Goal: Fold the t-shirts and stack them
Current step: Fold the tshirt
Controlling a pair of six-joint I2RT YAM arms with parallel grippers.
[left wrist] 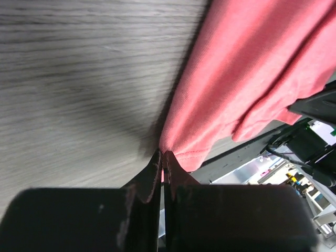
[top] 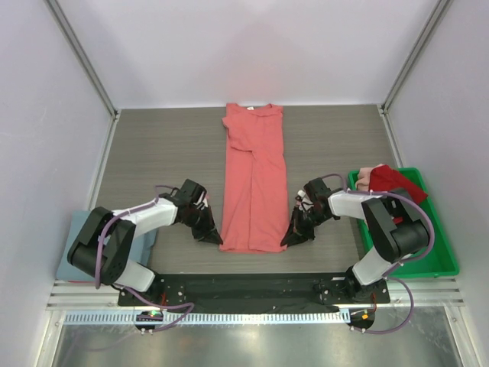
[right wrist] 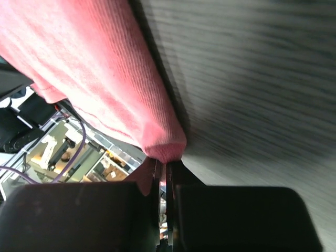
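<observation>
Salmon shirt (top: pixel 254 183) lies as a long narrow strip mid-worktop (top: pixel 160 153), collar at the far end, hem toward the arm bases. Left end effector (top: pixel 216 238) is clamped on the hem's near-left corner and right end effector (top: pixel 288 241) on the near-right corner, each with jaws tight together and cloth pinched between. Darker red shirt (top: pixel 393 181) sits bunched in the green tray (top: pixel 443 260) at right; grey-blue shirt (top: pixel 70 245) lies at the left edge, partly under the left arm.
</observation>
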